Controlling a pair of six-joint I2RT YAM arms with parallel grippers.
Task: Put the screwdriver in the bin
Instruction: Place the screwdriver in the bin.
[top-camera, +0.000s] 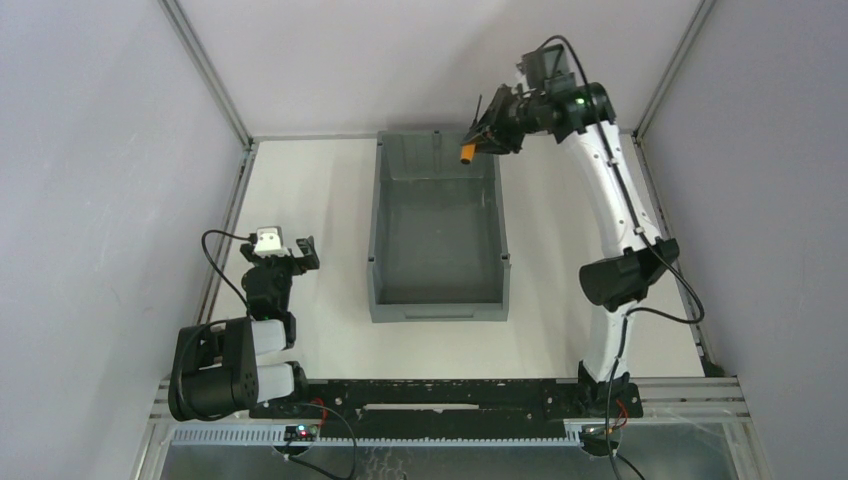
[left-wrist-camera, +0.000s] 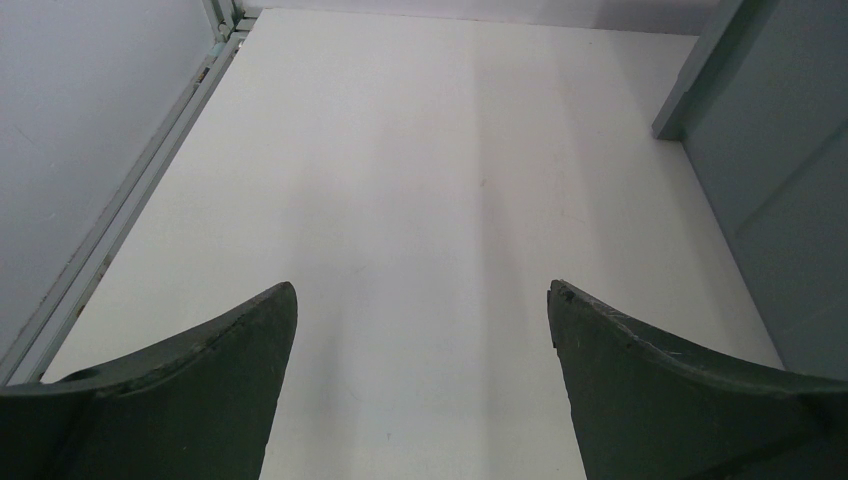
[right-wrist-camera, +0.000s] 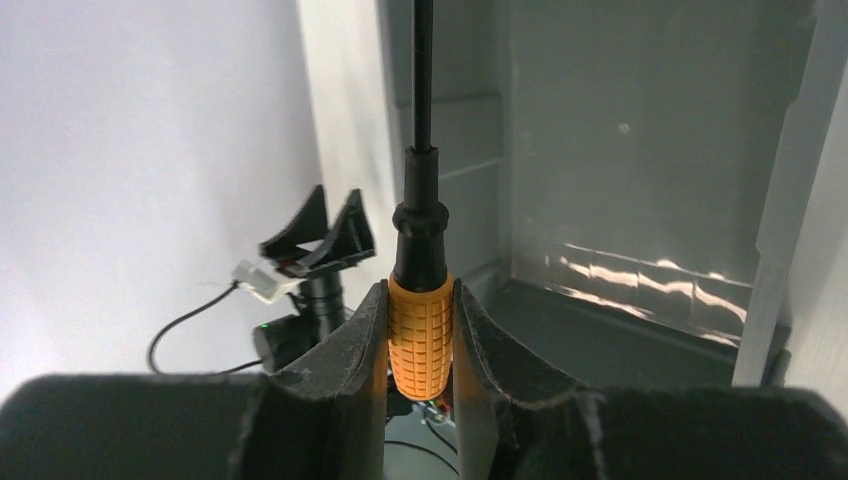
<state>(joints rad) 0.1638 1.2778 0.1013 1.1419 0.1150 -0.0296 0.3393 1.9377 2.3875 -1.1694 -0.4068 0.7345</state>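
- Nearest me, my left gripper (top-camera: 296, 254) sits idle over the bare white table (top-camera: 320, 190). Its fingers are spread wide and hold nothing. Its wrist camera shows only tabletop between them, with a grey wall of the bin (top-camera: 437, 312) off to one side.
- In the middle of the table stands the grey bin, its lowered lip facing me. The part of its floor I can see looks empty.
- At the far end, my right gripper (right-wrist-camera: 418, 292) is clamped on the screwdriver (right-wrist-camera: 420, 340). Both pads press the orange handle from either side, and the thin black shaft (right-wrist-camera: 423, 70) runs straight out past the fingertips.
- From above, the orange handle hangs in the air over the bin's far right corner, clear of the rim and touching nothing but my fingers. The screwdriver is not yet in the bin.
- My read on handling: it is a light, rigid little tool, in no danger from a short fall. The handle's gridded surface looks grippy and is the right place to hold it. The slim, smooth shaft would probably slip or pivot in the pads.
- Being round, it may roll once it lands, but the tall walls should keep it inside.
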